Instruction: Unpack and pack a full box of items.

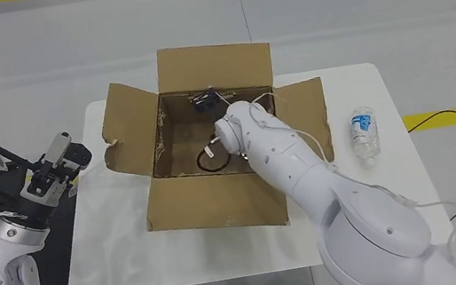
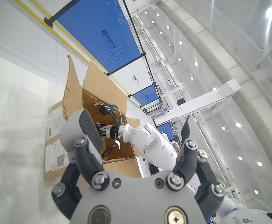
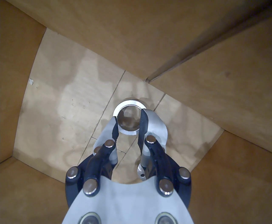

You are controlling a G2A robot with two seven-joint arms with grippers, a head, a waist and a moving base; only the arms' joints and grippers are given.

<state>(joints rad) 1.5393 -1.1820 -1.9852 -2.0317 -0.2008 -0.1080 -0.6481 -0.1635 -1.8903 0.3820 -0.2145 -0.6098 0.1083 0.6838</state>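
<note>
An open cardboard box (image 1: 211,204) stands on the white table (image 1: 119,250) with its flaps spread. My right arm reaches down into it. On the box floor (image 3: 63,101) stands a shiny round metal cup (image 3: 128,106), seen from above. My right gripper (image 3: 129,119) is part open, with its fingers lowered around it. My left gripper (image 2: 136,118) hangs beyond the table's left edge, open with nothing between its fingers (image 2: 89,127). It faces the box (image 2: 106,89), where the right gripper (image 2: 99,130) is seen inside.
A clear plastic bottle (image 1: 363,132) lies on the table to the right of the box. A black cable loop (image 1: 208,159) hangs from the right wrist inside the box. Bare table surface lies in front of the box and to its left.
</note>
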